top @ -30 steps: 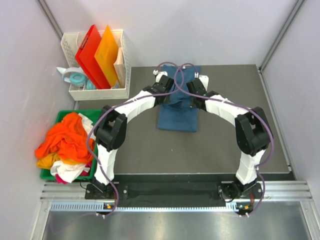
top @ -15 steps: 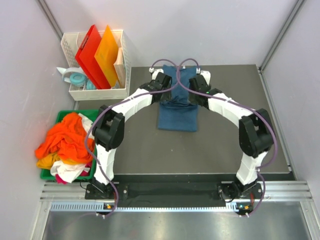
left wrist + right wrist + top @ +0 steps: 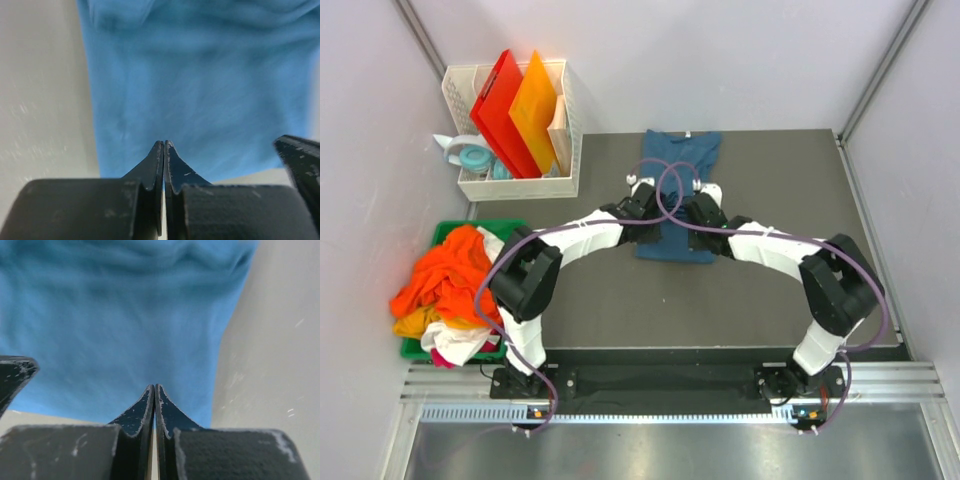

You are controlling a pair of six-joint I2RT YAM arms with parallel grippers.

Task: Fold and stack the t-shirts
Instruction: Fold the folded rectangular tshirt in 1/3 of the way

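A dark teal-blue t-shirt [image 3: 682, 150] lies as a long narrow strip on the dark table [image 3: 790, 200], collar at the far end. It fills both wrist views [image 3: 200, 75] [image 3: 125, 315], its near hem just below the fingertips. My left gripper [image 3: 642, 200] [image 3: 164, 144] and right gripper [image 3: 702, 207] [image 3: 154, 386] hover side by side over the shirt's near end. Both are shut with nothing between their fingers. More t-shirts [image 3: 450, 285], orange, yellow and white, are heaped in a green bin [image 3: 510, 226] at the left.
A white basket [image 3: 570, 120] at the back left holds a red board [image 3: 498, 110] and an orange board [image 3: 535, 110]. A pair of pale blue and white headphones sits beside it. Metal rails run along the near edge.
Both grippers opened at the shirt's middle, shut again and drew back toward me. The collar end, partly hidden under them before, now lies uncovered.
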